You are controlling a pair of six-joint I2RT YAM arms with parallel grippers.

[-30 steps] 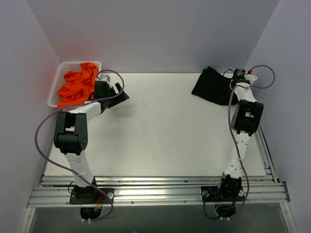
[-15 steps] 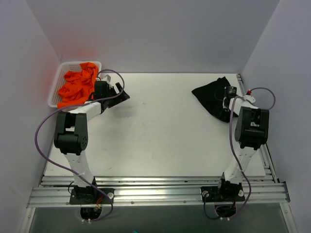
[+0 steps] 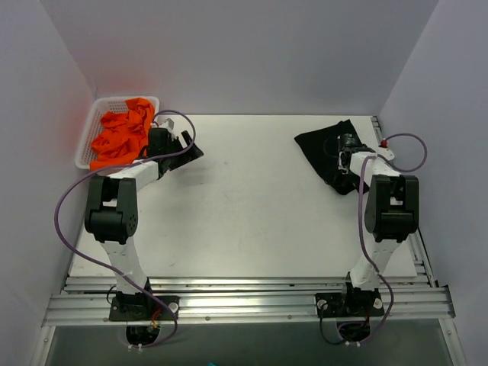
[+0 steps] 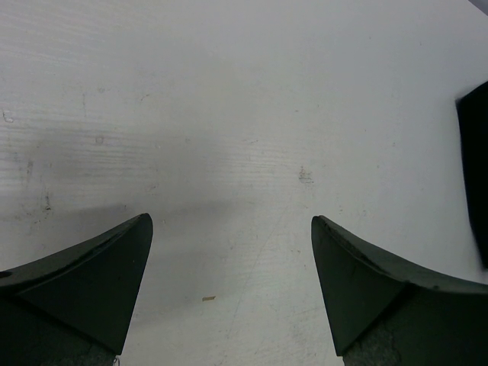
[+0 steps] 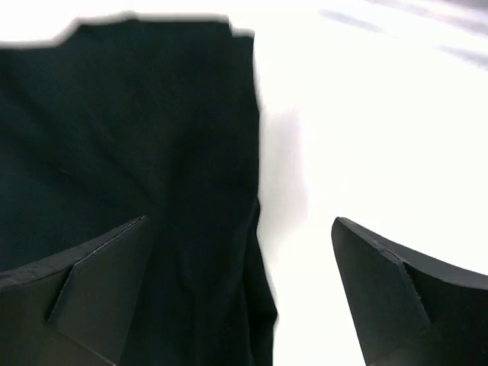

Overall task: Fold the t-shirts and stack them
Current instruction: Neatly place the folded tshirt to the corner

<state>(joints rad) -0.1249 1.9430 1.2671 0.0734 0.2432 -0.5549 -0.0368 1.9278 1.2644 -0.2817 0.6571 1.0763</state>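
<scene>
A black t-shirt [image 3: 320,147] lies crumpled at the far right of the table. My right gripper [image 3: 345,155] hovers over its right part. In the right wrist view the gripper [image 5: 239,221] is open, and the black t-shirt [image 5: 130,130] lies below, its edge running between the fingers, held by neither. Orange t-shirts [image 3: 120,133] are heaped in the white mesh basket [image 3: 84,149] at the far left. My left gripper [image 3: 189,149] sits just right of the basket, open [image 4: 231,221] over bare table with nothing between its fingers.
Grey walls close in the table on the left, back and right. A metal rail [image 3: 244,301] runs along the near edge by the arm bases. A dark edge of the black t-shirt [image 4: 476,175] shows at the right border of the left wrist view.
My right gripper drew back from the far right corner toward the table's middle, dragging the black t-shirt with it, then opened and let it go. The left arm has not moved.
</scene>
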